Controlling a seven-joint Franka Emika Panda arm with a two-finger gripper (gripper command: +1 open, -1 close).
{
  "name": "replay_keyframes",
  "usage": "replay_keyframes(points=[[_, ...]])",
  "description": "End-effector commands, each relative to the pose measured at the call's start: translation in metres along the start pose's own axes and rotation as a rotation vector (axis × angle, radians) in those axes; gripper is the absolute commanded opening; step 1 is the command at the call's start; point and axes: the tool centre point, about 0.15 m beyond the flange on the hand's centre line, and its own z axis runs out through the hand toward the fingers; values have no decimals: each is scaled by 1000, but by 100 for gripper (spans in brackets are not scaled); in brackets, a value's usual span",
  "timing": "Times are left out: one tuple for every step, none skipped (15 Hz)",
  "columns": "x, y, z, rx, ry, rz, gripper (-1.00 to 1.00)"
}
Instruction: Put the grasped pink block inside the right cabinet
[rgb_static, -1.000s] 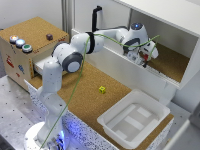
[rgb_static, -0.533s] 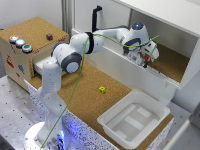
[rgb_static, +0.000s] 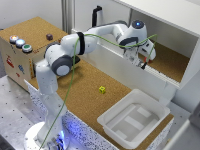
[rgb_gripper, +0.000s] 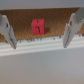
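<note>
Exterior view: gripper (rgb_static: 143, 61) reaching over front edge of right cabinet (rgb_static: 172, 62), above cork floor; finger gap unreadable here.

Wrist view: fingers (rgb_gripper: 7, 33) spread wide, holding nothing; pink block (rgb_gripper: 38, 26) lying on cabinet's cork floor between them, touching neither.

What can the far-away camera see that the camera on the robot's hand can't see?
Only the exterior view shows the whole arm, the yellow cube, the white tray and the cork box with buttons. Only the wrist view shows the pink block clearly, sitting between the wide-apart jaws with neither one touching it. Both show the gripper and the cork floor of the right cabinet.
</note>
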Motion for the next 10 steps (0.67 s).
replay_keyframes(points=[[-77,-9,3,-24,43,23,100],[-87,-16,1,-47,51,46,100],[-97,-24,-1,-53,57,77,100],[-107,-32,-3,-61,62,115,100],[-115,-40,-2,-88,65,141,100],[-121,-48,-1,-92,47,168,100],[-128,-57,-2,-106,50,184,100],[-132,-62,-2,-112,49,189,100],[-138,-72,0,-128,48,193,100],[-143,-81,2,-146,48,186,100]])
